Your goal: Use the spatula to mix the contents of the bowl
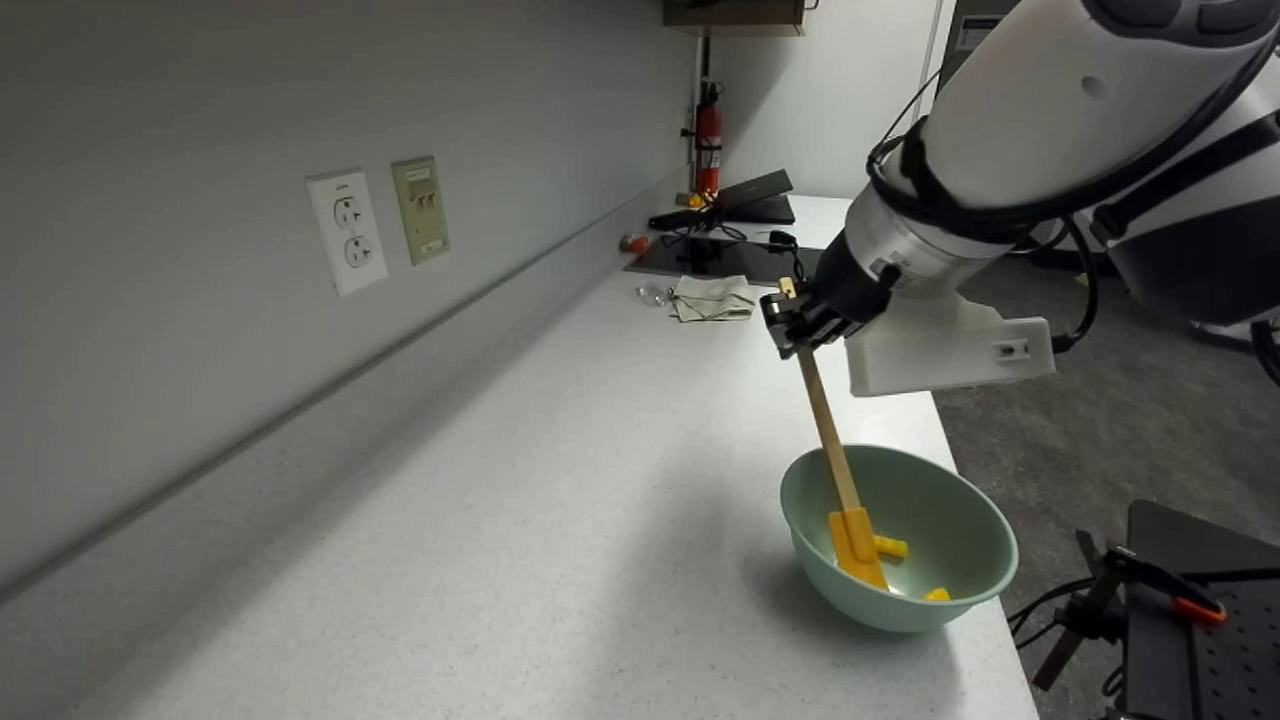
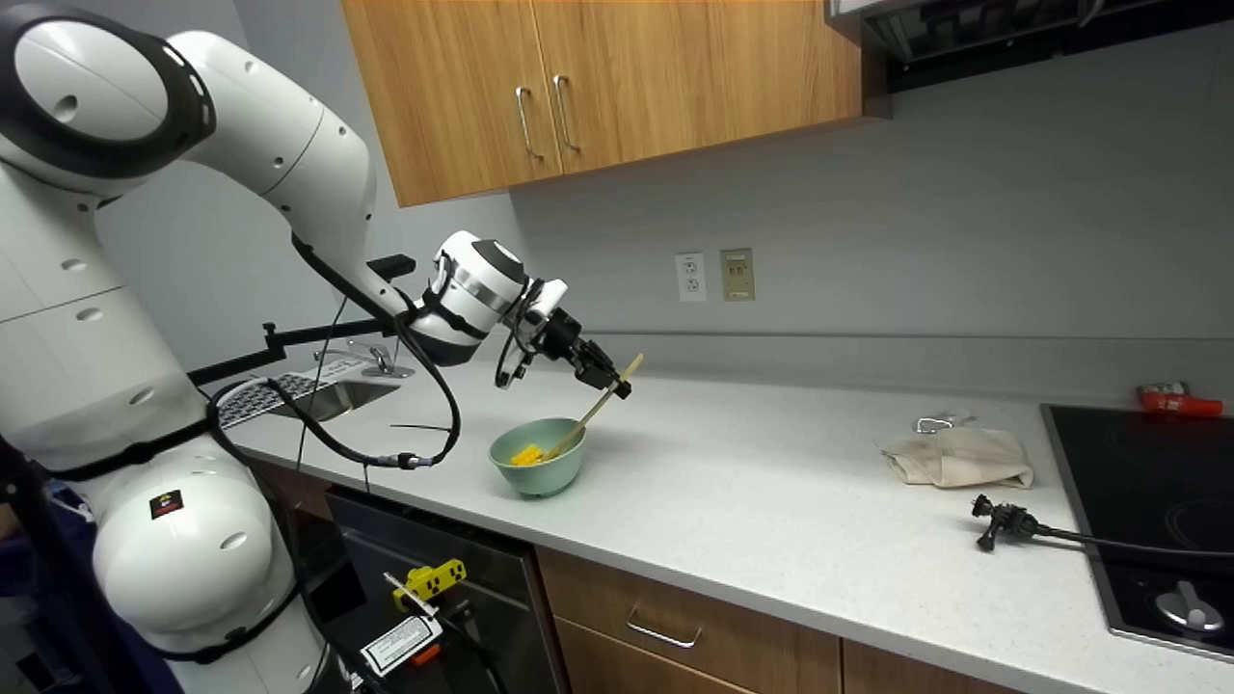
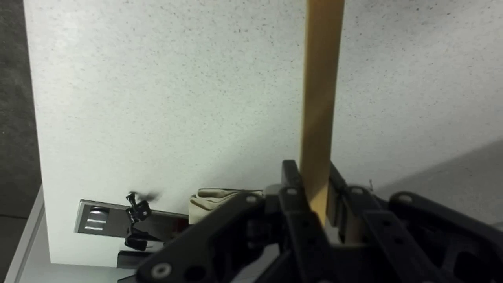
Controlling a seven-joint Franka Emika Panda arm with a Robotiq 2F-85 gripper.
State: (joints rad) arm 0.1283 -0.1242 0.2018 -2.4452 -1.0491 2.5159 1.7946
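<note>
My gripper is shut on the pale wooden handle of the spatula, near its upper end. It also shows in an exterior view and in the wrist view, where the handle runs up between the fingers. The spatula tilts down into the mint-green bowl, its yellow-orange head low inside against the near wall. The bowl stands upright near the counter's front edge. The contents, small yellow-orange pieces, lie in the bowl beside the head; they show in an exterior view. The bowl is out of the wrist view.
A folded cloth lies farther along the counter, beside a black cooktop. A black clamp sits near the cooktop's edge. A wall with outlets runs behind the counter. A sink is past the bowl.
</note>
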